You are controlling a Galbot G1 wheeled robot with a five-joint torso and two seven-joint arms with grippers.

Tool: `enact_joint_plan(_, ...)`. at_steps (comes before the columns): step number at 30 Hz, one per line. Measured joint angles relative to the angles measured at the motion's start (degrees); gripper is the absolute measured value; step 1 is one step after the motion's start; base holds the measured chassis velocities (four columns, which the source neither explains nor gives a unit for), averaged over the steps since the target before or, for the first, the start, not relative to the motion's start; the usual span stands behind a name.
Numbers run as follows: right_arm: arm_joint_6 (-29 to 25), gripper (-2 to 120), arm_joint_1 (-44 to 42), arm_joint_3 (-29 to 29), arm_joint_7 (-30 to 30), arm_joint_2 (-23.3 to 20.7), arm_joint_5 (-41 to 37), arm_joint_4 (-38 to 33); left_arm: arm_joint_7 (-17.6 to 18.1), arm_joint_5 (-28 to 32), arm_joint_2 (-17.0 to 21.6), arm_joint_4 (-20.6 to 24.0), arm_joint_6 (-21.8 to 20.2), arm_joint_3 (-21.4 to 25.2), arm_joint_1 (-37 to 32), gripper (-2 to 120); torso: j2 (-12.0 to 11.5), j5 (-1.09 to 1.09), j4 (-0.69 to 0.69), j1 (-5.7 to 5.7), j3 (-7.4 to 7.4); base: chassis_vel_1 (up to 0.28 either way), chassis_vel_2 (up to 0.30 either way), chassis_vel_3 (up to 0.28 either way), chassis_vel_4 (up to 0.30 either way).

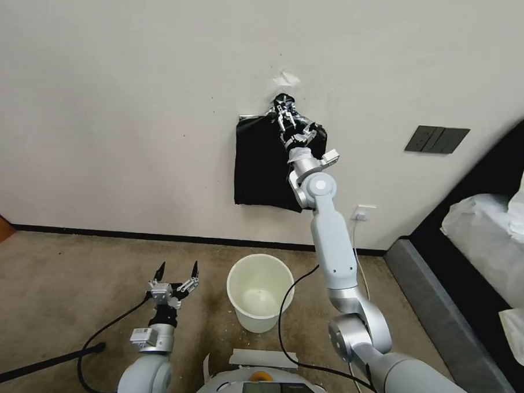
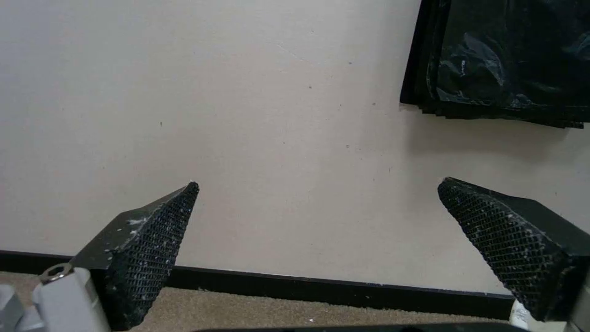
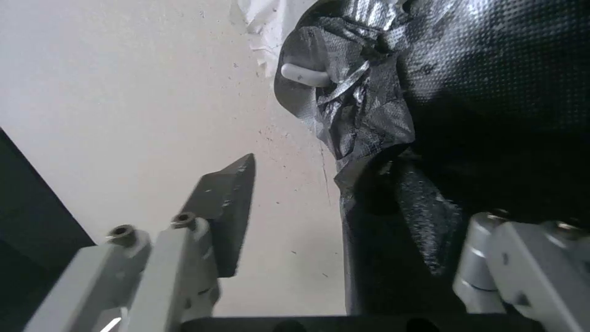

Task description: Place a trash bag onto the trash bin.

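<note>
The cream-white trash bin [image 1: 257, 322] stands upright on the carpet below a flat bundle of black bags [image 1: 257, 167] hanging on the wall. No single trash bag can be told apart from that bundle. My right gripper [image 1: 284, 113] is raised to the bundle's silvery bunched top [image 3: 356, 106], which hangs from a white hook [image 3: 304, 76]. It is open [image 3: 322, 168], one finger before the bare wall and the other against the black plastic. My left gripper [image 1: 178, 267] is open low over the carpet, left of the bin, holding nothing [image 2: 320, 184]. The bundle's lower corner [image 2: 510, 60] appears above it.
A bed with white bedding [image 1: 486, 223] and a dark frame [image 1: 442, 308] fills the right side. The wall carries a dark switch plate [image 1: 437, 139] and a white socket [image 1: 362, 212]. Black cables [image 1: 283, 313] trail over the carpet near the bin.
</note>
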State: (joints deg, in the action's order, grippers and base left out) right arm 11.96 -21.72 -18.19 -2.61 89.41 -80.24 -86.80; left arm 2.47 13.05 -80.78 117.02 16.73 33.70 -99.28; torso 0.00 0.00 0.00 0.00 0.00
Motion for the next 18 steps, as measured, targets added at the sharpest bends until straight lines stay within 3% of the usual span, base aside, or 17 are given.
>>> enact_joint_plan(2,0.0,49,0.0,0.0,0.0,0.0,0.0,0.1,0.0,0.0,0.0,0.0,0.0,0.0,0.0,100,0.0,0.0,0.0,0.0,0.0,0.0,0.0,0.0,0.0)
enact_joint_plan(3,0.0,41,0.0,-0.1,0.1,0.0,0.0,0.1,0.0,0.0,0.0,0.0,0.0,0.0,0.0,100,0.0,0.0,0.0,0.0,0.0,0.0,0.0,0.0,0.0)
enact_joint_plan(5,0.0,41,0.0,-0.1,0.1,0.0,0.0,0.1,0.0,0.0,0.0,0.0,0.0,0.0,0.0,100,0.0,0.0,0.0,0.0,0.0,0.0,0.0,0.0,0.0)
enact_joint_plan(6,-0.1,30,-0.3,-0.1,0.2,-0.1,0.0,0.1,0.0,0.0,0.0,0.0,0.0,0.0,0.0,100,0.0,0.0,0.0,0.0,0.0,0.0,0.0,0.0,0.0)
enact_joint_plan(11,-0.1,18,-0.4,-0.1,0.5,-0.1,0.2,0.2,0.0,0.0,0.0,0.0,0.0,-0.1,0.1,100,0.0,0.0,0.0,0.0,0.0,0.0,0.0,0.0,0.0)
enact_joint_plan(15,-0.4,0,-0.5,0.0,0.9,-0.3,1.2,0.5,0.0,0.0,0.0,0.0,0.0,-0.2,0.0,100,0.0,0.0,0.0,0.0,0.0,0.0,0.0,0.0,0.0)
enact_joint_plan(18,-1.1,0,-0.6,0.4,1.9,-0.4,2.5,0.7,0.0,0.0,0.1,0.1,0.0,-0.1,-0.2,100,0.0,0.0,0.0,0.0,0.0,0.0,0.0,0.0,0.0)
